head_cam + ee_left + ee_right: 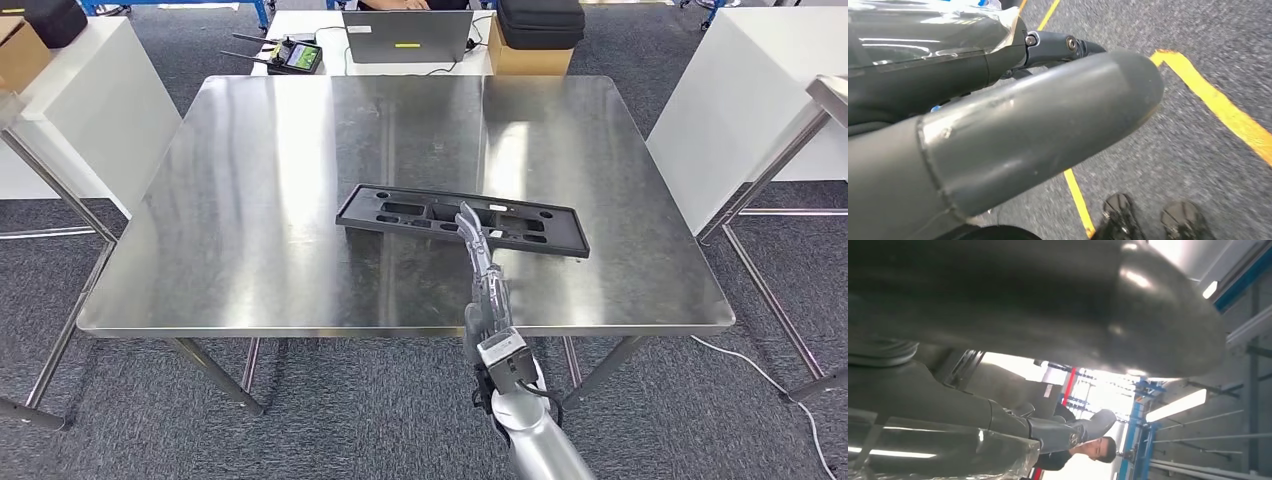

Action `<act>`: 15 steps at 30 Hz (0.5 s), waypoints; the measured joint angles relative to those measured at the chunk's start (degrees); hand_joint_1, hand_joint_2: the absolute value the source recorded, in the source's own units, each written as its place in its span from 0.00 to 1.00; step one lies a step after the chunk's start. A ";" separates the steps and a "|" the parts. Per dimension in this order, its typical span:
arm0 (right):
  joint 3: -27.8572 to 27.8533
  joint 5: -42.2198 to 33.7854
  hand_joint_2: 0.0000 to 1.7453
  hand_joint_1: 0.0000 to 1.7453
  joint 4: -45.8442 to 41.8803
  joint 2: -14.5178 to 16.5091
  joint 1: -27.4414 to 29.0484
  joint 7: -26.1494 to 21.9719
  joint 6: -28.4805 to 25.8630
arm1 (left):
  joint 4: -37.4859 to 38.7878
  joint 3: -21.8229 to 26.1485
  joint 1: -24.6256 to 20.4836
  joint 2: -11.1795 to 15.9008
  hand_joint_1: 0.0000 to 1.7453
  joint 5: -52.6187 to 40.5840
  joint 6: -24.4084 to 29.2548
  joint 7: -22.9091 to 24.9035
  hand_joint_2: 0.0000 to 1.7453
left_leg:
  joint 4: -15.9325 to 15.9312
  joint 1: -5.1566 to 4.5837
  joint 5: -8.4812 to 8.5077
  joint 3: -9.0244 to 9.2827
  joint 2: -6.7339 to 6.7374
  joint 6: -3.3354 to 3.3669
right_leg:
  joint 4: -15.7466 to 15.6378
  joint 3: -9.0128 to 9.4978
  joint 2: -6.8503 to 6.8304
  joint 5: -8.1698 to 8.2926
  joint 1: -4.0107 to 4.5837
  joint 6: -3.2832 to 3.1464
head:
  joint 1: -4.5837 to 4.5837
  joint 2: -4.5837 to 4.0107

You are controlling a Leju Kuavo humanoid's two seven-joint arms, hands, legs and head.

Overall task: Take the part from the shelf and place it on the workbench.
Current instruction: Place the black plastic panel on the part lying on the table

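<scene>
R hand [483, 290] is reaching in from the near edge over the workbench [250, 220], fingers [472, 232] lying long and fairly straight, tips over the part [462, 219]. Can't tell if they're touching it or above it; nothing looks wrapped or pinched, so I'm judging the hand isn't gripping. In the R wrist view the thumb [1048, 295] is blocking most of the frame, darker fingers beside it extended w/ nothing between them. L hand [998, 130] is hanging by the floor, thumb big in frame; finger state can't be told.

The part, a long black plastic frame w/ cut-outs, is lying flat on the bench, roughly centre, a bit right, clear of all edges. So placing looks basically done; step in hand is pulling clear. To do that well: keep fingers high and draw back toward the near edge, so tips aren't snagging a cut-out and dragging the frame.

Farther out: a white table [330, 40] behind the bench is carrying a laptop [407, 36], a controller [295, 55], a cardboard box [525, 58] w/ a black case [541, 22] on top. White cabinets are flanking left and right. None of it is blocking the retreat path. A person is standing nearby in the R wrist view.
</scene>
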 joint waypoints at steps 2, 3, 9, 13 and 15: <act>0.62 -1.42 0.00 0.00 0.51 -0.08 0.08 0.00 -0.49 | 0.02 -0.39 0.20 -0.16 0.00 -1.00 0.05 0.27 0.00 | 5.08 0.50 -5.38 -1.49 0.10 -1.04 | -0.04 -0.63 -0.21 0.95 -0.20 -0.63 | -0.22 0.01; 0.87 -2.19 0.00 0.00 0.70 -0.19 0.29 0.00 -0.78 | 0.02 -0.57 0.28 -0.21 0.00 -1.36 -0.06 0.14 0.00 | 8.63 0.78 -8.16 -2.30 0.14 -1.57 | 0.02 -1.14 -0.30 1.40 -0.20 -0.74 | -0.32 0.01; 1.70 -3.95 0.00 0.00 1.64 -1.05 1.74 0.00 -1.70 | -0.02 -1.88 0.63 0.05 0.00 -3.09 -0.79 -1.75 0.00 | 3.88 2.34 -7.26 6.05 0.18 -3.27 | 1.44 -4.18 -0.56 2.98 -0.75 0.52 | -0.40 0.01; 2.25 -4.02 0.00 0.00 1.95 -1.17 1.76 -0.02 -1.99 | -0.04 -2.42 0.68 0.24 0.00 -3.53 -1.06 -1.95 0.00 | -0.02 1.68 -6.48 7.80 -0.44 -1.69 | 1.77 -5.00 -0.37 4.06 -0.43 2.20 | -0.22 0.00; 2.36 -4.02 0.00 0.00 2.12 -1.36 1.82 -0.02 -2.01 | -0.04 -2.76 0.69 0.27 0.00 -3.56 -1.06 -1.98 0.00 | -0.31 1.46 -5.62 7.09 -0.24 -0.33 | 2.46 -5.87 -0.28 3.57 -0.42 2.76 | -0.16 0.00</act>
